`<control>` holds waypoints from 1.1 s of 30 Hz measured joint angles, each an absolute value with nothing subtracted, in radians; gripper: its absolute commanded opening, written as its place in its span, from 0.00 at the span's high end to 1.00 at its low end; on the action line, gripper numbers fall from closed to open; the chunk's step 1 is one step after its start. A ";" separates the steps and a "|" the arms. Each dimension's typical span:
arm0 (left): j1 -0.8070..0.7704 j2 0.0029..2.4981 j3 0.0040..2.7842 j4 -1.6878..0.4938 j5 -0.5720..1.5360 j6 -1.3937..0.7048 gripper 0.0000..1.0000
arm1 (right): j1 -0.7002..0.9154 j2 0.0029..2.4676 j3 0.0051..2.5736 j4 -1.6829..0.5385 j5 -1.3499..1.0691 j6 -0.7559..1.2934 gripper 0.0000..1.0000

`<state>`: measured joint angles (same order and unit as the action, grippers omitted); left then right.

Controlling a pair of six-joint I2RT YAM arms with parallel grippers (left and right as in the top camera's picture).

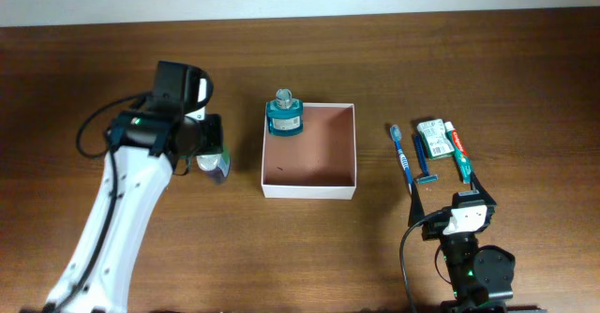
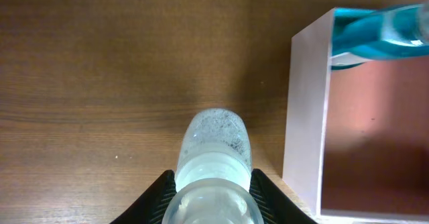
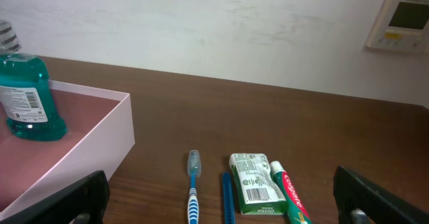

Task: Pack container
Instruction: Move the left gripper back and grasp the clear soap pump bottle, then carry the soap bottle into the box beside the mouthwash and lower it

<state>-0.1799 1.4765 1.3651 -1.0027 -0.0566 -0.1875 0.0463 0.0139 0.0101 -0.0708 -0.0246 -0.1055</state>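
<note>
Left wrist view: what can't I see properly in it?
Clear bottle: near end cut off by the bottom edge.
Teal bottle: cropped by the right edge.
Container: only two corners show; right edge cuts the rest.
Left end effector: only fingertips show above the bottom edge.

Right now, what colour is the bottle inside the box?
The bottle is teal; right wrist view.

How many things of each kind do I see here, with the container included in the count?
Container: 1
Bottles: 2 (teal bottle in the container, clear bottle held by the left gripper)
Toothbrush: 1
Blue razor: 1
Green-and-white packet: 1
Toothpaste tube: 1
Total: 7
</note>
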 measured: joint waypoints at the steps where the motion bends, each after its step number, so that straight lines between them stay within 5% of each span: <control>1: -0.180 1.460 1.365 -1.008 -0.057 -0.187 0.64 | 0.046 0.014 0.010 -0.070 -0.025 -0.105 0.01; 17: -0.192 1.414 1.509 -1.106 0.048 -0.216 0.65 | 0.046 0.014 0.010 -0.070 -0.025 -0.105 0.01; 33: -0.395 1.402 1.568 -1.029 0.072 -0.340 0.65 | 0.046 0.014 0.010 -0.071 -0.025 -0.105 0.02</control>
